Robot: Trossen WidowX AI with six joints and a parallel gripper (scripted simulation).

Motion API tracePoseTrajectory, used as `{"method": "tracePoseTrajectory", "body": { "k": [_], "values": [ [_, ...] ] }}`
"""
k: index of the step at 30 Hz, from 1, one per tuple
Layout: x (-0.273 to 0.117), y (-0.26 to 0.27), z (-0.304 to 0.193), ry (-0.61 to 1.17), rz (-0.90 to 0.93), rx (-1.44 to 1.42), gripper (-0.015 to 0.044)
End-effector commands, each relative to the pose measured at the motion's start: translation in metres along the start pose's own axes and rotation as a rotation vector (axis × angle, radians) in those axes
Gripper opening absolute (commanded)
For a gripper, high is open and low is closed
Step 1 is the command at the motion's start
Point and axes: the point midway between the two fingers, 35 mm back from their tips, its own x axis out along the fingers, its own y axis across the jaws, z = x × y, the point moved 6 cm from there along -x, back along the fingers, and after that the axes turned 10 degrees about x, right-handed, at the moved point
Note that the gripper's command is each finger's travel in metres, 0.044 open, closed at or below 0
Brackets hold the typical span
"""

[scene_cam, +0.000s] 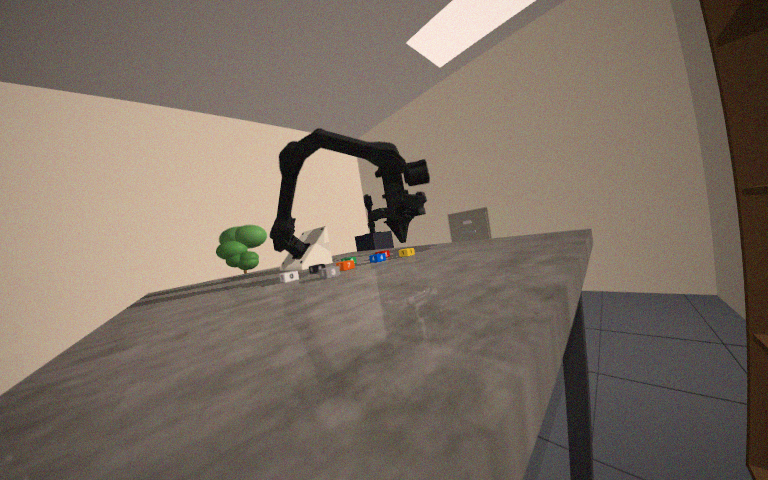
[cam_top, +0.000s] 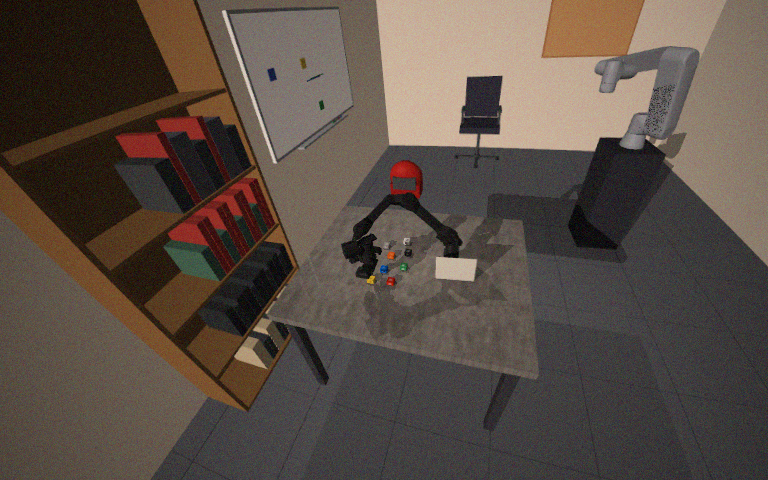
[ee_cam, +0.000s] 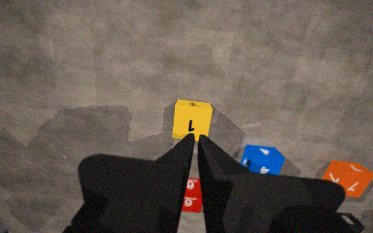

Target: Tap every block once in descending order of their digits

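My gripper (scene_cam: 402, 241) (ee_cam: 195, 139) is shut and empty, its tips above the table close to the yellow block (cam_top: 371, 279) (scene_cam: 406, 252) (ee_cam: 186, 118), which shows 1. The blue block (cam_top: 384, 269) (scene_cam: 377, 258) (ee_cam: 262, 160) shows 4. The orange block (cam_top: 391, 255) (scene_cam: 345, 265) (ee_cam: 346, 179) shows 7. The red block (cam_top: 390, 281) (ee_cam: 192, 195), partly hidden behind the fingers in the wrist view, shows 6 or 9. The grey block (cam_top: 387, 245) (scene_cam: 329, 272) seems to show 3, the white block (cam_top: 407, 241) (scene_cam: 289, 276) 0. The green block (cam_top: 403, 267) and black block (cam_top: 407, 253) have unreadable digits.
A cream slanted panel (cam_top: 455, 268) (scene_cam: 317, 249) stands beside the arm's base on the table (cam_top: 453, 333) (scene_cam: 339, 367). A red helmet-like object (cam_top: 406, 169) is behind the arm. A bookshelf (cam_top: 181, 339) stands to the left of the table in the top view.
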Motion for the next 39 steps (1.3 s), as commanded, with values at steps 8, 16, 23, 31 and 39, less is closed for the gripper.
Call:
{"method": "tracePoseTrajectory", "body": {
  "k": [8,16,23,31,39],
  "values": [
    [0.022,-0.002,-0.001,0.005,-0.011,-0.006,0.002],
    [0.024,-0.002,-0.001,0.005,-0.011,-0.006,0.002],
    [-0.006,-0.002,-0.001,0.005,-0.01,-0.006,0.002],
    [-0.067,0.001,0.001,0.007,-0.006,-0.007,0.002],
    [-0.09,-0.01,0.002,0.008,-0.006,-0.01,0.002]
  ]
}}
